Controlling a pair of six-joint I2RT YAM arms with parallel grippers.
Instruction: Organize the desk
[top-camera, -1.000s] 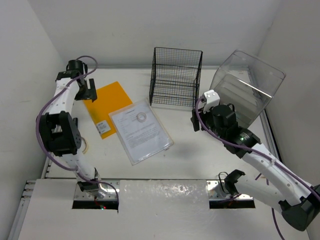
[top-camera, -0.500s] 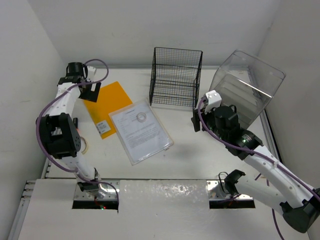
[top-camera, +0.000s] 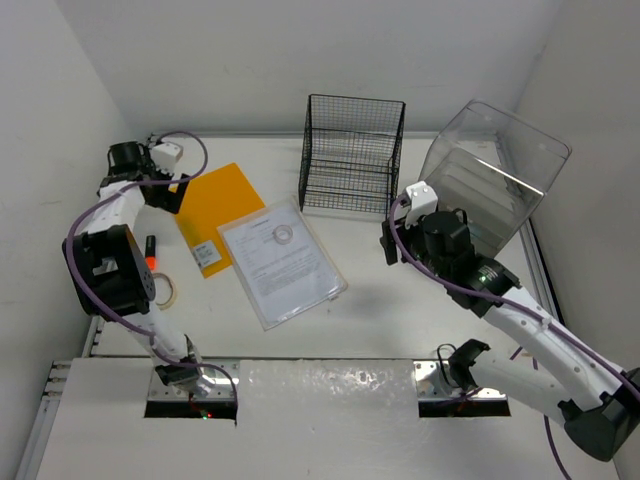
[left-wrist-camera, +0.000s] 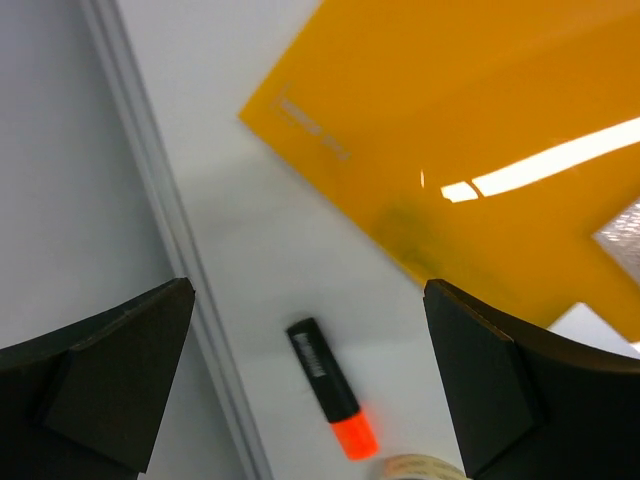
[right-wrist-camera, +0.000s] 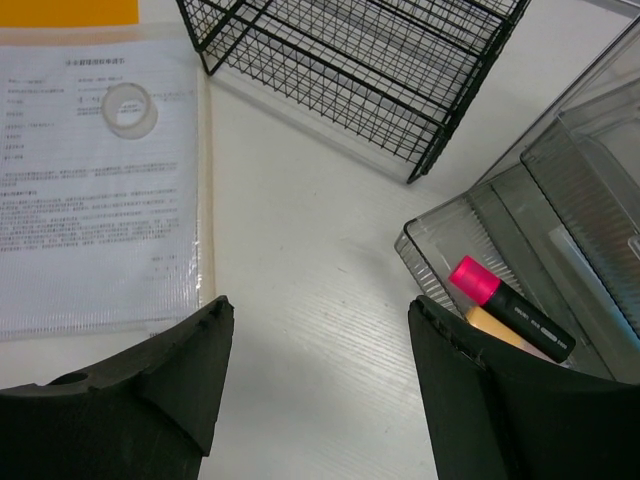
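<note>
Left gripper (left-wrist-camera: 305, 350) open, empty, over the orange marker (left-wrist-camera: 328, 385) at the left edge of the desk (top-camera: 400, 300) spread under both arms; likely pick approach. Right gripper (right-wrist-camera: 312, 392) open, empty, near right edge. Next: lower, straddle marker.

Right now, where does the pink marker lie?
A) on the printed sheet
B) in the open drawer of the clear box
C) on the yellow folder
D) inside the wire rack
B: the right wrist view shows the pink marker lying inside the open drawer of the clear box.
</note>
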